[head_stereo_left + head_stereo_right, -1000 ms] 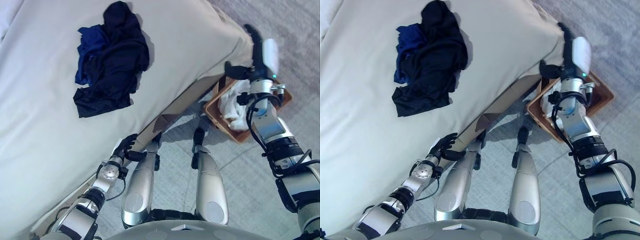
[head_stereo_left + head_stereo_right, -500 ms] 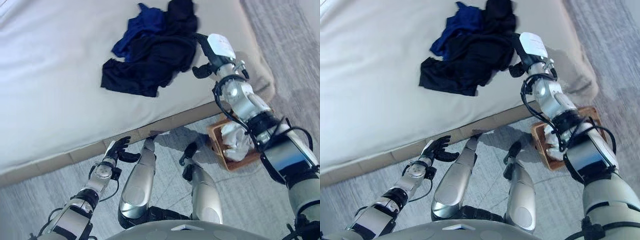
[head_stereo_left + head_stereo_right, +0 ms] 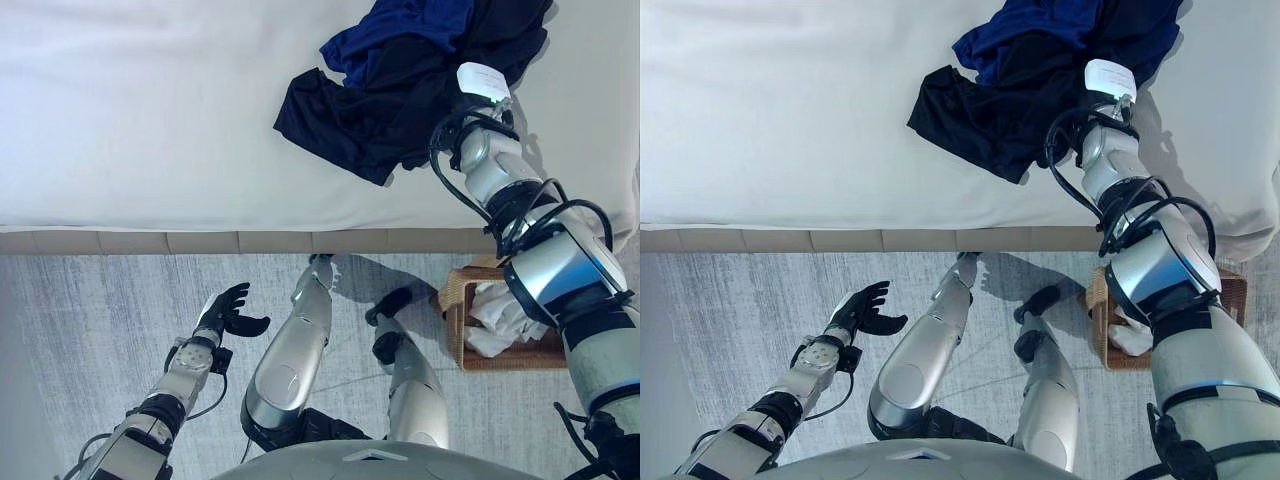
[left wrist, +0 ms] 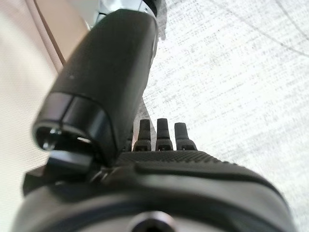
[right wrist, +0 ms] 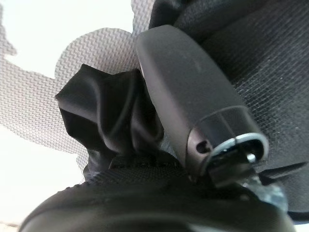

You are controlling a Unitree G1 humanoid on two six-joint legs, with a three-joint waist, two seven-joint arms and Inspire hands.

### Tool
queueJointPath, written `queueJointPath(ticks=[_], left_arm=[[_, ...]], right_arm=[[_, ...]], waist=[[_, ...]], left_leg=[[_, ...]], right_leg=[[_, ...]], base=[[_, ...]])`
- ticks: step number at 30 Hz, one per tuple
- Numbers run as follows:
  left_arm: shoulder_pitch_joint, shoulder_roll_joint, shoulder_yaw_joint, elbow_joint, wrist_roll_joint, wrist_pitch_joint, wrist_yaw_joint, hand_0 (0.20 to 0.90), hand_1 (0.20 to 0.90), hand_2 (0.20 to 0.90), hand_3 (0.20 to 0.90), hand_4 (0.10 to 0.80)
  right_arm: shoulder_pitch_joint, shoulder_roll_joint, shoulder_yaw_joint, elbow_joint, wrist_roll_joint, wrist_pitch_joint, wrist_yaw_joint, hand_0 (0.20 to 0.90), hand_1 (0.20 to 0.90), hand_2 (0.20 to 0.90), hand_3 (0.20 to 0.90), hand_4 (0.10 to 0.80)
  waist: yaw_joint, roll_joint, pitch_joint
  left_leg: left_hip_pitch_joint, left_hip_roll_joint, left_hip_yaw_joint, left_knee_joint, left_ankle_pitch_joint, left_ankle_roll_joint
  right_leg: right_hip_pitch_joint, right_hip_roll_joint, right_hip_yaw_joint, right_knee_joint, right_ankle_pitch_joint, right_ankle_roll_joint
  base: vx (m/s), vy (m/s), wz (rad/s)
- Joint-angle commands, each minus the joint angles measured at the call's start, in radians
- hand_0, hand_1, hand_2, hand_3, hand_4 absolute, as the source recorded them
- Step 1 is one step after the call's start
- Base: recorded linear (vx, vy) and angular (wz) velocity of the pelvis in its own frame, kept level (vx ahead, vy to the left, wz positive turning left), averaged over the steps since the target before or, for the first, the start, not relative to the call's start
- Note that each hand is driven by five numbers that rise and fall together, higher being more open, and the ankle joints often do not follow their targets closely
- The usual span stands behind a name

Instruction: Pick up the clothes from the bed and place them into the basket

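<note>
White bed (image 3: 150, 120) bears dark clothes (image 3: 400, 90); right hand (image 5: 193, 106) is buried in them, grip unclear. Gather plenty of cloth before lifting toward basket (image 3: 455, 320).

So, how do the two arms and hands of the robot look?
Both arms are silver-grey metal segments with dark bands at the joints. Black cables loop along the right arm, thickest near its wrist. The right hand is dark with a white cover. The left hand is dark too, with slim black fingers and a round silver wrist joint with a thin black cable.
</note>
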Motion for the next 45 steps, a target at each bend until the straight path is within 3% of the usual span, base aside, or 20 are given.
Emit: queueJointPath(ticks=[1, 3, 4, 5, 6, 8, 12, 15, 19, 21, 23, 30, 38, 45], left_arm=[[0.091, 0.036, -0.024, -0.027, -0.008, -0.043, 0.003, 0.9, 0.9, 0.9, 0.9, 0.8], [0.097, 0.042, -0.028, -0.044, -0.003, -0.049, 0.007, 0.9, 0.9, 0.9, 0.9, 0.8], [0.099, 0.046, -0.031, -0.059, 0.009, -0.045, 0.011, 0.9, 0.9, 0.9, 0.9, 0.8], [0.099, 0.047, -0.034, -0.061, 0.012, -0.045, 0.013, 0.9, 0.9, 0.9, 0.9, 0.8], [0.1, 0.047, -0.04, -0.064, 0.02, -0.046, 0.021, 0.9, 0.9, 0.9, 0.9, 0.8], [0.104, 0.046, -0.04, -0.055, 0.016, -0.053, 0.03, 0.9, 0.9, 0.9, 0.9, 0.8], [0.117, 0.04, -0.018, -0.01, 0.037, -0.063, 0.067, 0.9, 0.9, 0.9, 0.9, 0.8], [0.1, 0.046, -0.009, 0.034, 0.072, -0.053, 0.075, 0.9, 0.9, 0.9, 0.9, 0.8], [0.089, 0.054, -0.001, 0.069, 0.127, -0.024, 0.08, 0.9, 0.9, 0.9, 0.9, 0.8], [0.092, 0.056, -0.002, 0.075, 0.138, -0.015, 0.083, 0.9, 0.9, 0.9, 0.9, 0.8], [0.082, 0.053, -0.001, 0.079, 0.146, 0.028, 0.07, 0.9, 0.9, 0.9, 0.9, 0.8], [0.056, 0.009, -0.027, 0.114, 0.188, 0.081, 0.036, 0.9, 0.9, 0.9, 0.9, 0.8], [0.103, -0.038, -0.038, 0.178, 0.262, 0.083, -0.036, 0.9, 0.9, 0.9, 0.9, 0.8], [0.156, -0.035, -0.027, 0.25, 0.307, 0.081, -0.043, 0.9, 0.9, 0.9, 0.9, 0.8]], right_arm=[[0.021, 0.007, 0.059, 0.003, 0.041, 0.016, 0.055, 0.3, 0.3, 0.3, 0.2, 0.1], [0.02, 0.011, 0.048, 0.001, 0.103, -0.01, -0.007, 0.3, 0.3, 0.3, 0.2, 0.1], [0.016, 0.015, 0.023, -0.017, 0.199, -0.058, -0.099, 0.3, 0.3, 0.3, 0.2, 0.1], [0.015, 0.016, 0.015, -0.022, 0.212, -0.069, -0.115, 0.3, 0.3, 0.3, 0.2, 0.1], [0.013, 0.016, -0.013, -0.048, 0.265, -0.144, -0.208, 0.3, 0.3, 0.3, 0.2, 0.1], [0.017, 0.008, -0.042, -0.11, 0.287, -0.188, -0.273, 0.3, 0.3, 0.3, 0.2, 0.1], [0.049, -0.032, -0.111, -0.383, 0.255, -0.269, -0.462, 0.3, 0.3, 0.3, 0.2, 0.1], [0.059, -0.08, -0.162, -0.528, 0.217, -0.277, -0.506, 0.3, 0.3, 0.3, 0.2, 0.1], [0.093, -0.146, -0.207, -0.664, 0.191, -0.247, -0.499, 0.3, 0.3, 0.3, 0.2, 0.1], [0.118, -0.177, -0.22, -0.708, 0.183, -0.238, -0.499, 0.3, 0.3, 0.3, 0.2, 0.1], [0.177, -0.234, -0.255, -0.779, 0.175, -0.226, -0.487, 0.3, 0.3, 0.3, 0.2, 0.1], [0.215, -0.332, -0.302, -0.815, 0.21, -0.217, -0.424, 0.3, 0.3, 0.3, 0.2, 0.1], [0.23, -0.424, -0.342, -0.746, 0.351, -0.248, -0.297, 0.3, 0.3, 0.3, 0.2, 0.1], [0.224, -0.467, -0.369, -0.662, 0.46, -0.27, -0.319, 0.3, 0.3, 0.3, 0.2, 0.1]], waist=[[0.07, -0.013, -0.034], [0.075, -0.017, -0.034], [0.076, -0.022, -0.034], [0.075, -0.023, -0.034], [0.07, -0.028, -0.034], [0.059, -0.037, -0.034], [0.01, -0.082, -0.034], [-0.015, -0.111, -0.034], [-0.048, -0.131, -0.054], [-0.072, -0.136, -0.095], [-0.127, -0.137, -0.193], [-0.22, -0.114, -0.341], [-0.252, -0.098, -0.428], [-0.251, -0.098, -0.446]], left_leg=[[-0.064, -0.022, 0.103, 0.075, -0.086, 0.105], [-0.073, -0.018, 0.088, 0.072, -0.083, 0.104], [-0.074, -0.015, 0.078, 0.067, -0.084, 0.103], [-0.073, -0.014, 0.076, 0.066, -0.085, 0.103], [-0.066, -0.01, 0.071, 0.062, -0.089, 0.103], [-0.054, -0.004, 0.074, 0.061, -0.098, 0.103], [0.033, 0.026, 0.114, 0.056, -0.138, 0.102], [0.113, 0.031, 0.15, 0.038, -0.128, 0.106], [0.257, 0.042, 0.19, -0.008, -0.148, 0.108], [0.304, 0.046, 0.207, -0.03, -0.158, 0.11], [0.389, 0.048, 0.237, -0.061, -0.169, 0.118], [0.538, 0.053, 0.291, -0.125, -0.181, 0.127], [0.623, 0.046, 0.315, -0.167, -0.185, 0.118], [0.649, 0.045, 0.326, -0.176, -0.189, 0.11]], right_leg=[[-0.005, -0.02, -0.009, 0.047, 0.02, 0.031], [-0.012, -0.014, -0.015, 0.049, 0.018, 0.031], [-0.016, -0.008, -0.017, 0.052, 0.02, 0.032], [-0.016, -0.007, -0.017, 0.053, 0.02, 0.032], [-0.014, -0.001, -0.013, 0.052, 0.022, 0.033], [-0.009, 0.004, -0.004, 0.047, 0.026, 0.032], [0.056, 0.028, 0.047, 0.013, 0.033, 0.033], [0.13, 0.034, 0.076, -0.036, 0.059, 0.029], [0.243, 0.044, 0.126, -0.086, 0.056, 0.036], [0.275, 0.05, 0.146, -0.107, 0.056, 0.039], [0.328, 0.05, 0.171, -0.13, 0.055, 0.04], [0.415, 0.052, 0.216, -0.153, 0.06, 0.039], [0.482, 0.058, 0.216, -0.206, 0.06, 0.029], [0.514, 0.063, 0.208, -0.243, 0.068, 0.025]], base=[[0.007, -0.1, 0.07], [0.017, -0.112, 0.09], [0.021, -0.108, 0.1], [0.027, -0.125, 0.13], [0.014, -0.073, 0.1], [0.001, -0.048, 0.02], [-0.01, -0.035, -0.13], [-0.071, 0.002, -0.44], [0.055, -0.016, -0.47], [0.101, 0.013, -0.41], [0.162, 0.058, -0.35], [0.112, 0.038, -0.35], [0.058, 0.008, -0.12], [-0.003, -0.01, -0.01]])
